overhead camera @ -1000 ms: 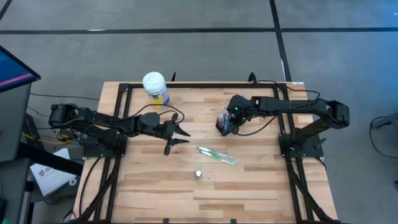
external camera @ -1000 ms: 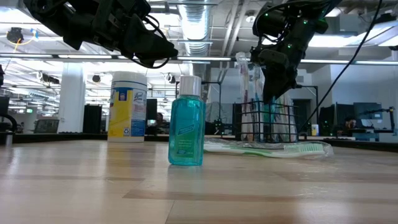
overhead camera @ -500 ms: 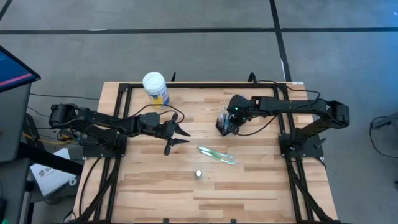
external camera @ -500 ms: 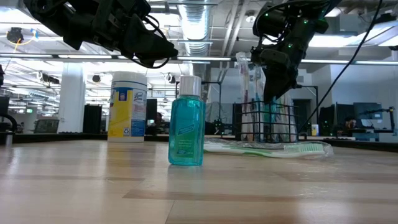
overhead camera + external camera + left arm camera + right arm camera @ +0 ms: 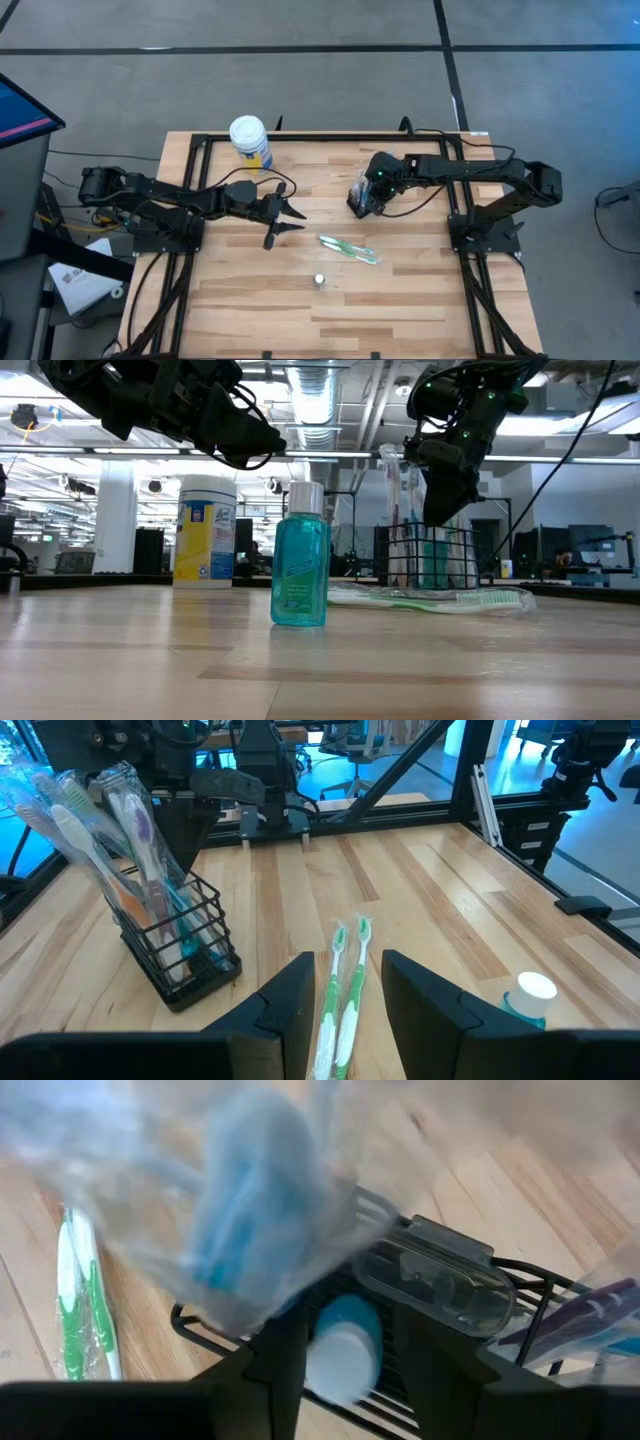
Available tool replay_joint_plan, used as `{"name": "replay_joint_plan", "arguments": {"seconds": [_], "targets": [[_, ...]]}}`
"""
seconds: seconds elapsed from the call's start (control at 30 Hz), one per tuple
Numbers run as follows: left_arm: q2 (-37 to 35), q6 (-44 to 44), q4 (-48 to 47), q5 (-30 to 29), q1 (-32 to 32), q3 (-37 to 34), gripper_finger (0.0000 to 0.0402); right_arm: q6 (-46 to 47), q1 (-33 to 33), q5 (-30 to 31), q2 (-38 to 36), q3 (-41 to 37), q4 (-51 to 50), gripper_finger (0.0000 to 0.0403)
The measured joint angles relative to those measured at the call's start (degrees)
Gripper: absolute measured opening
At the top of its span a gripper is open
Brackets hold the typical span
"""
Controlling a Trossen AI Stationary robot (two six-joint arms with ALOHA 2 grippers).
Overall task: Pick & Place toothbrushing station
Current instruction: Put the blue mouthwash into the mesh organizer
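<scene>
Right gripper (image 5: 362, 203) sits over the wire holder (image 5: 180, 942), jaws parted around a white-capped item inside, grip uncertain; I'd lift straight up, sparing the wrapped brushes (image 5: 95, 820); left gripper (image 5: 283, 220), jaws apart, empty.

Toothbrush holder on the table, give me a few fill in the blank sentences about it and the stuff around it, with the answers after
The black wire holder has several wrapped toothbrushes standing ____ in it.
The pair of green toothbrushes lies flat on the ____, outside the holder.
The right gripper hangs directly ____ the holder.
The teal bottle has a ____ cap.

Missing words: upright; table; above; white
</scene>
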Motion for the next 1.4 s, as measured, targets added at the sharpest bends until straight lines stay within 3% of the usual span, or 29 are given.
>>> {"name": "replay_joint_plan", "arguments": {"seconds": [0.1, 0.3, 0.43, 0.9, 1.4], "targets": [[0.0, 0.0, 0.0, 0.0, 0.0, 0.0, 0.0114, 0.1, 0.0, 1.3, 0.0, 0.0, -1.2, 0.0149], [0.0, 0.0, 0.0, 0.0, 0.0, 0.0, 0.0114, 0.2, 0.2, 1.7, 0.0, 0.0, -1.4, 0.0098], [0.0, 0.0, 0.0, 0.0, 0.0, 0.0, 0.0114, 0.2, 0.2, 1.7, 0.0, 0.0, -1.2, 0.0084], [0.0, 0.0, 0.0, 0.0, 0.0, 0.0, 0.0114, 0.1, 0.2, 1.8, 0.1, -0.1, -0.3, 0.0159], [0.0, 0.0, 0.0, 0.0, 0.0, 0.0, 0.0114, 0.2, 0.3, 1.9, -1.3, 0.8, -2.8, 0.0139]]}}
